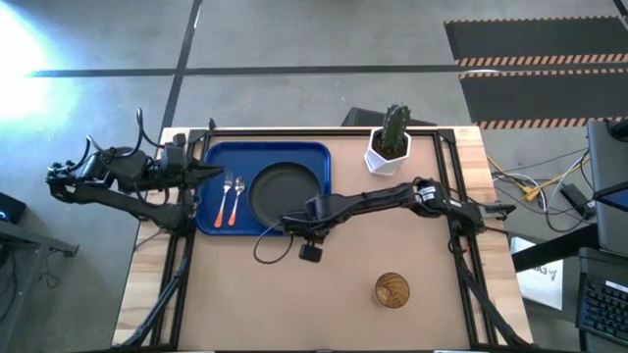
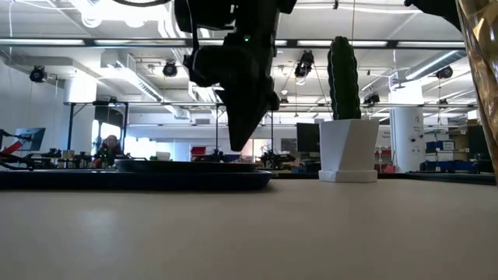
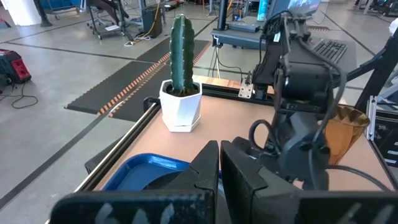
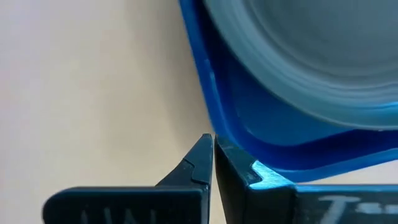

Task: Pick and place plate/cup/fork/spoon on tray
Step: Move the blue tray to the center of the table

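1. Overhead, the blue tray [image 1: 265,188] lies on the left half of the table [image 1: 324,294], holding the black plate [image 1: 282,190] on its right part and the fork [image 1: 225,199] and spoon [image 1: 236,199] side by side on its left part. The amber cup [image 1: 392,290] stands apart on the bare table, near and to the right. A white pot with a cactus [image 1: 390,143] stands at the far edge.
2. Also overhead, the right gripper [image 1: 290,222] hangs at the tray's near rim beside the plate; the left gripper [image 1: 218,168] waits over the tray's far left corner.
3. At table level, the right gripper [image 2: 240,144] points down just above the tray [image 2: 140,180].
4. From the left wrist, the left fingers [image 3: 214,171] are pressed together, empty.
5. From the right wrist, the right fingers [image 4: 200,158] are together, empty, at the tray's rim [image 4: 214,99].
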Action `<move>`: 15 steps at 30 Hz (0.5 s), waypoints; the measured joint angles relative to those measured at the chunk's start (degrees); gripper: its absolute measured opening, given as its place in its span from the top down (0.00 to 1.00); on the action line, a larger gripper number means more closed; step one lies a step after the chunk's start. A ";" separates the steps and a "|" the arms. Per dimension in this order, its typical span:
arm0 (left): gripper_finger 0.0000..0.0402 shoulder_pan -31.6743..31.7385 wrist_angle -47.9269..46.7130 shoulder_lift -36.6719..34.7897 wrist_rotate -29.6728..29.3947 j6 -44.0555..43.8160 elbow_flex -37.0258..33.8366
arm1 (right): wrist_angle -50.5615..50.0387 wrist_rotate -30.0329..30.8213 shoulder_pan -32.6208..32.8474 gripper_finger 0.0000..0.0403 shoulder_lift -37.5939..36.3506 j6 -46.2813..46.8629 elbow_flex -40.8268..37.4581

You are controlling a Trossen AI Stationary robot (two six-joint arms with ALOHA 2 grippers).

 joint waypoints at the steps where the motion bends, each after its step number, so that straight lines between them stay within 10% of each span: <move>1: 1.00 0.00 0.00 0.00 0.00 -0.01 0.00 | 0.19 0.01 -0.15 0.98 0.25 -0.14 0.00; 15: 1.00 0.04 -0.01 -0.02 0.00 0.00 0.00 | 0.83 2.41 -1.32 0.98 3.01 -3.10 -1.22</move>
